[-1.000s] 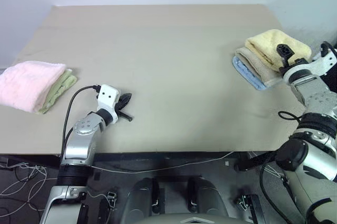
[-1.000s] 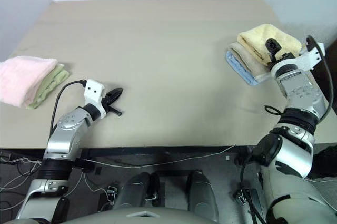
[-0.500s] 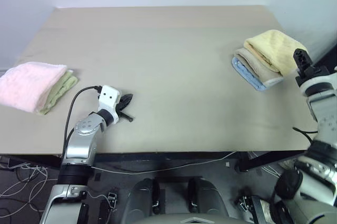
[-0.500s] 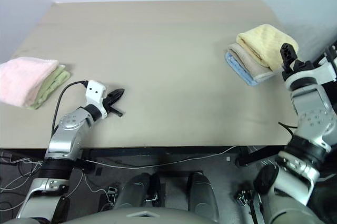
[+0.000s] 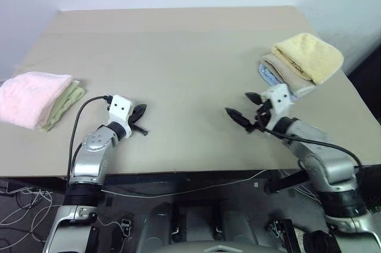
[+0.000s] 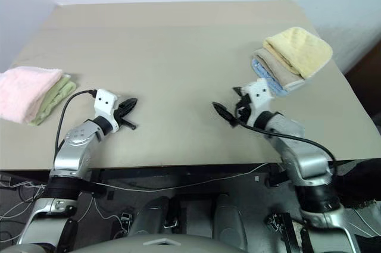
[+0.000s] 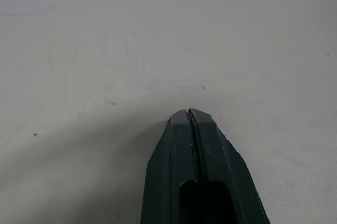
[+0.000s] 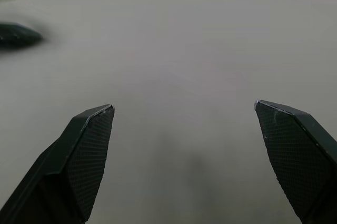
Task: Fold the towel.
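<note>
Resting folded atop the stack, the towel looks finished, so right claw gapes released, left claw clenched, both empty over the counter.

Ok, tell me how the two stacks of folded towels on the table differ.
The stack topped by the pale yellow terry towel lies at the table's right edge; the stack topped by the pink folded towel lies at its left edge. The yellow one covers a beige and a blue towel; the pink one covers a green towel. Both are untouched.

Left gripper fingers pressed together, seemingly just above bare table.
</note>
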You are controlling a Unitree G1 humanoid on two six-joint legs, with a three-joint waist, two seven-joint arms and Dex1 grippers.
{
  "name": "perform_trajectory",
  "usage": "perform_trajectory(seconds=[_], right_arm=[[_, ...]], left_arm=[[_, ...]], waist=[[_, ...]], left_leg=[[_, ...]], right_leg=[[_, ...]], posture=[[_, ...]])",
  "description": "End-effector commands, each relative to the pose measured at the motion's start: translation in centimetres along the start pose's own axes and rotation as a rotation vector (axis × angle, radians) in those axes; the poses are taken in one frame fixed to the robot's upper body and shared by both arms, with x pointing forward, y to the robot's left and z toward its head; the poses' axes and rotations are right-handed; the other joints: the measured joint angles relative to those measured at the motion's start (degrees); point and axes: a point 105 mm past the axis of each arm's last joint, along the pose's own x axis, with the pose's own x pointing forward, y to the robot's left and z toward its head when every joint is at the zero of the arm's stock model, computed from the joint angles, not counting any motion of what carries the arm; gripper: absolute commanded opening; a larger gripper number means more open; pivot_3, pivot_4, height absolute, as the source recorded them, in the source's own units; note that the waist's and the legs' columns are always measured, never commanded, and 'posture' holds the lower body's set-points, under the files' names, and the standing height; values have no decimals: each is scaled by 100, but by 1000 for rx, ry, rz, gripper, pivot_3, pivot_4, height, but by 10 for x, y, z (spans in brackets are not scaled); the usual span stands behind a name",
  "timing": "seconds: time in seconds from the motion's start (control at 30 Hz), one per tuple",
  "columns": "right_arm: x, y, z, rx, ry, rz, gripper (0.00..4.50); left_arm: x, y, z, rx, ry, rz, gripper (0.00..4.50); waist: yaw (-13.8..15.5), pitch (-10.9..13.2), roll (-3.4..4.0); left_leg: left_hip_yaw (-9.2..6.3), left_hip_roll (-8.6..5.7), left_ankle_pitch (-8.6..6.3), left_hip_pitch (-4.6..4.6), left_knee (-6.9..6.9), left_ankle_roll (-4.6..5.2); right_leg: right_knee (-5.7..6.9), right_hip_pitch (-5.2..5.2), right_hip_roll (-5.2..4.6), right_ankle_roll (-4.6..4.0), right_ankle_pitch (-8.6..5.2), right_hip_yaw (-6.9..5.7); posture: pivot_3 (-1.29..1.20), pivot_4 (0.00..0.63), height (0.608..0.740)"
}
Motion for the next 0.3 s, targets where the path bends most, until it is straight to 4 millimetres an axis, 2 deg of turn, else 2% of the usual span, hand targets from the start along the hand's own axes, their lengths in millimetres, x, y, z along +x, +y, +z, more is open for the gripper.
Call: perform_trajectory(seconds=[0.03,0.17,0.3], right_arm=[[17,4,0,-70,-25,7,4488],[31,9,-10,-75,-19,12,4488],[34,14,-15,-89,-18,23,4488]], left_arm=[[-15,12,1,11,-5,50,0],[-24,11,-1,7,3,60,0],[-27,4,-1,3,2,38,0]], waist=[[5,1,-2],[4,1,-3],[17,1,-3]], left_leg=[[0,0,0,-1,-1,0],[4,-1,3,-3,-3,-6],[4,-3,1,-3,-2,-2]], right_leg=[[-2,0,0,0,0,0],[-6,1,-1,1,0,0],[-6,2,-2,1,1,-1]], posture=[[0,150,740],[0,150,740],[0,150,740]])
